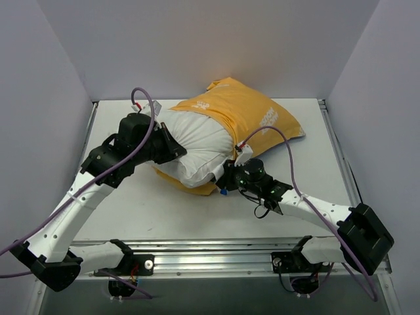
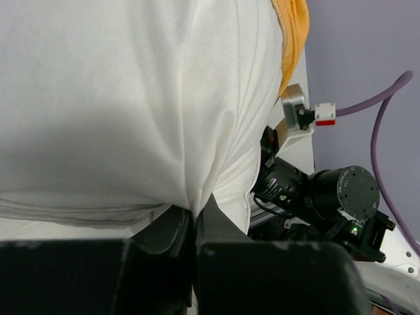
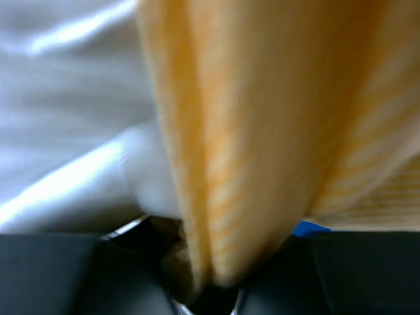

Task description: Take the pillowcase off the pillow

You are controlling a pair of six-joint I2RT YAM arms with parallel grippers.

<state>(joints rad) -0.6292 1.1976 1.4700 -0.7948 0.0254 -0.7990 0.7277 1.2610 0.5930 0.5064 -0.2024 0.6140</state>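
1. So, top view: the pillow (image 1: 193, 147) lies mid-table (image 1: 321, 157). Its left half is bare white and its far-right half sits inside the yellow case (image 1: 252, 115). The left gripper (image 1: 176, 149) is at the bare end, and the right gripper (image 1: 226, 176) is at the case's mouth on the near side.
2. Left wrist: the left gripper (image 2: 195, 213) is clamped tight on a pinched fold of the white pillow (image 2: 131, 98). The case (image 2: 292, 33) only peeks in at the top right.
3. Right wrist: it's blurry, but the right gripper (image 3: 203, 289) looks closed on a bunched ridge of yellow case (image 3: 249, 131), with the pillow (image 3: 72, 118) just left of it. I can't tell whether any pillow fabric got caught in that bite too.
4. Handling, my guess: both are light and squashy, nothing fragile.
   - The left pinch only has the pillow's outer skin, so I'd expect it to tent up and maybe slip under a hard pull.
   - The case is limp and probably drags on the plump filling.
   - The hem at the mouth is the spot to hold, with the case pulled on along the pillow's length while the other arm anchors the bare end.
5. Containers: the case is the only one here, and it holds roughly half the pillow. I'd call the job about halfway done.
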